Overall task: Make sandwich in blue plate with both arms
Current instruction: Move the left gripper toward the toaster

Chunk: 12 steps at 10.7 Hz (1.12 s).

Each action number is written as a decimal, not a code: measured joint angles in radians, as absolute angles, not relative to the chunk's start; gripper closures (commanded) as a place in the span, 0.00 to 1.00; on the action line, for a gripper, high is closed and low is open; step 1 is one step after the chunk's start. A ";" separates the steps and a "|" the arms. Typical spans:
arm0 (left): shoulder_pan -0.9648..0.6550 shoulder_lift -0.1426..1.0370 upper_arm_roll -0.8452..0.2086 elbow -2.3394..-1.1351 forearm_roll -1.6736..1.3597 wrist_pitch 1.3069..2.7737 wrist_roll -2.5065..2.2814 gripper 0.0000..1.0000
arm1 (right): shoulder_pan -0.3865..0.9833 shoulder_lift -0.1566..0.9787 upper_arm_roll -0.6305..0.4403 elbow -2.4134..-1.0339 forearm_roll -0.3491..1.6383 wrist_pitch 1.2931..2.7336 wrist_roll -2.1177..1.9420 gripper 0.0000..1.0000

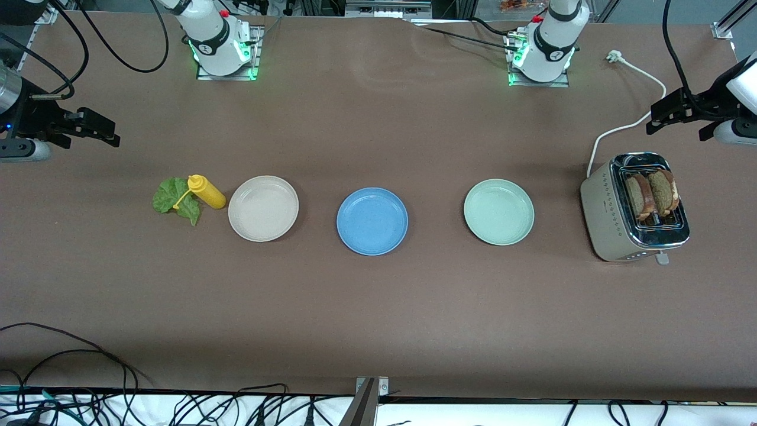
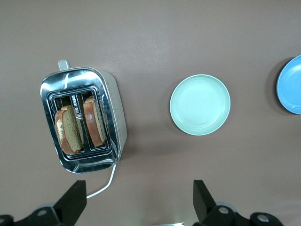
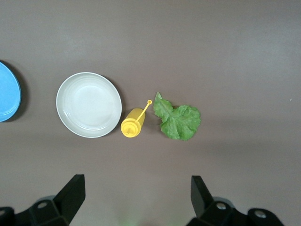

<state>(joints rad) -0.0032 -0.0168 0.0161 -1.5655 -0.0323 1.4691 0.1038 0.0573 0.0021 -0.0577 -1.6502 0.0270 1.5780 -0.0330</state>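
I see the blue plate [image 1: 372, 220], round, shallow and matte with a raised rim, lying bare at the middle of the brown table [image 1: 378, 319]. From it, toward the right arm's end, sit a cream plate [image 1: 263, 208], then an upright yellow squeeze bottle [image 1: 206, 191] touching a crinkled green lettuce leaf [image 1: 175, 201]. Toward the left arm's end sit a mint plate [image 1: 498, 212], well apart, and then a shiny steel toaster [image 1: 633, 207] with two brown speckled bread slices [image 1: 652, 193] standing in its slots; its white cord [image 1: 627, 127] runs toward the bases.

The left gripper [image 2: 136, 200] hangs over the table beside the toaster, fingers spread wide and holding nothing. The right gripper [image 3: 136, 197] hangs over the table near the lettuce, likewise spread and bare.

Wide bare tabletop rings the blue plate. Black cables [image 1: 177, 408] tangle along the edge nearest the front camera.
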 measured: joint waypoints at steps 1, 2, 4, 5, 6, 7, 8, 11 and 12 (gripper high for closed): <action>-0.003 -0.017 0.016 -1.566 -0.032 1.469 0.104 0.00 | 0.057 0.001 -0.058 -1.650 0.027 1.576 -0.033 0.00; -0.003 -0.017 0.016 -1.566 -0.032 1.469 0.104 0.00 | 0.057 0.000 -0.058 -1.650 0.027 1.576 -0.033 0.00; -0.002 -0.017 0.016 -1.567 -0.032 1.470 0.104 0.00 | 0.057 -0.002 -0.058 -1.650 0.027 1.569 -0.033 0.00; -0.002 -0.017 0.016 -1.568 -0.032 1.470 0.104 0.00 | 0.057 -0.004 -0.058 -1.650 0.027 1.560 -0.033 0.00; -0.001 -0.017 0.016 -1.568 -0.032 1.470 0.104 0.00 | 0.057 -0.007 -0.058 -1.650 0.027 1.555 -0.032 0.00; -0.001 -0.016 0.016 -1.568 -0.032 1.470 0.104 0.00 | 0.057 -0.008 -0.058 -1.650 0.026 1.553 -0.032 0.00; -0.001 -0.016 0.016 -1.569 -0.032 1.473 0.104 0.00 | 0.057 -0.009 -0.058 -1.650 0.026 1.549 -0.032 0.00; 0.002 -0.011 0.021 -1.605 -0.020 1.527 0.104 0.00 | 0.057 -0.011 -0.058 -1.650 0.026 1.542 -0.032 0.00; 0.003 -0.005 0.029 -1.621 -0.019 1.552 0.104 0.00 | 0.058 -0.011 -0.057 -1.650 0.026 1.542 -0.032 0.00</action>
<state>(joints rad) 0.0028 -0.0050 0.0290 -1.6207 -0.0189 1.5518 0.1038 0.0576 -0.0109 -0.0572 -1.6497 0.0264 1.5417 -0.0319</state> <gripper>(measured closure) 0.000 0.000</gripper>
